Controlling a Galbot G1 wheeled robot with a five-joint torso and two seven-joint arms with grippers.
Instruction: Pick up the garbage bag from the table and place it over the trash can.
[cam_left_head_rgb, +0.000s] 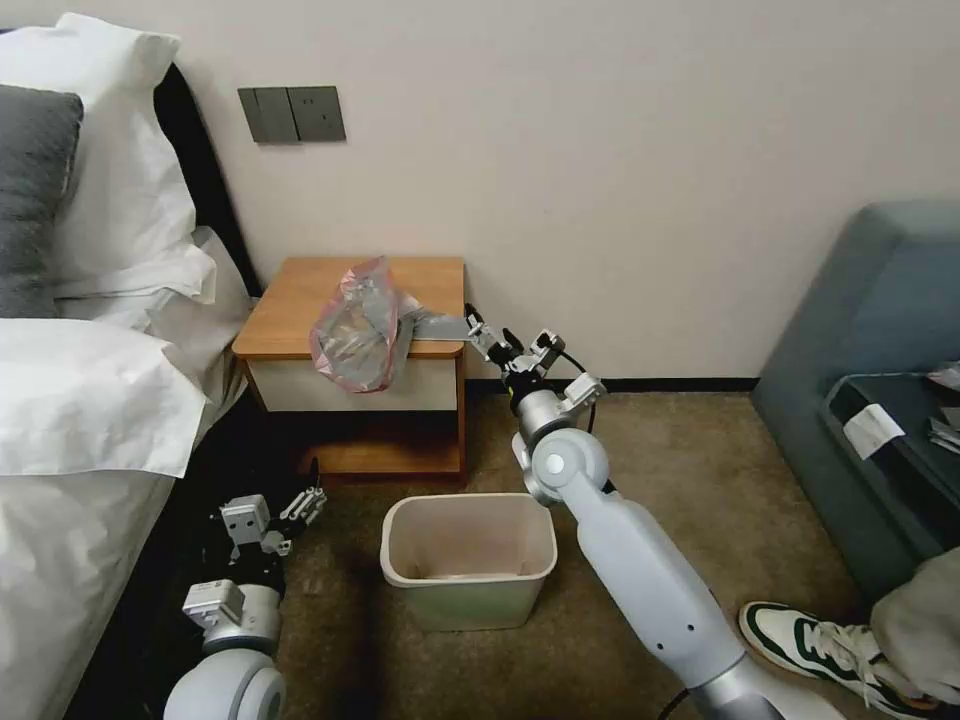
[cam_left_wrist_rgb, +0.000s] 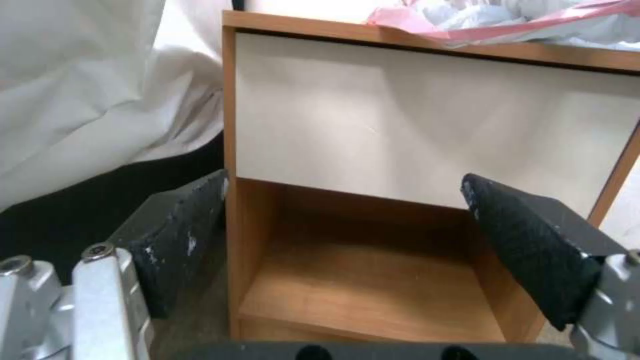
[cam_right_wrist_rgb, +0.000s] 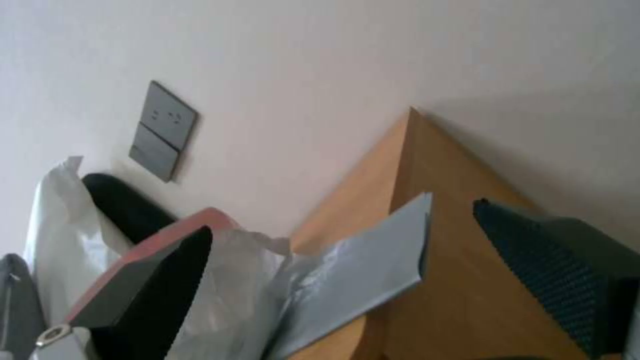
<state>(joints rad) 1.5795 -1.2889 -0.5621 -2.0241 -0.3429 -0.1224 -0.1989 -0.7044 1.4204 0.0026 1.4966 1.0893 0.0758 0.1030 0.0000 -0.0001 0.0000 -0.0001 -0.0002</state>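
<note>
Crinkled grey garbage bag (cam_left_head_rgb: 357, 325), pink-rimmed, draped over nightstand (cam_left_head_rgb: 300, 310) edge, my right gripper (cam_right_wrist_rgb: 347, 270) spread beside it, left gripper (cam_left_wrist_rgb: 347, 230) spread too

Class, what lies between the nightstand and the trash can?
Only bare carpet separates the nightstand from the trash can, as the head view shows.

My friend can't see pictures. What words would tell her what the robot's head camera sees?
The right gripper reaches, open, to the near right corner of the table, by the garbage bag drooping over its front edge. The trash can stands empty on the carpet below; the left gripper waits low beside the bed.
</note>
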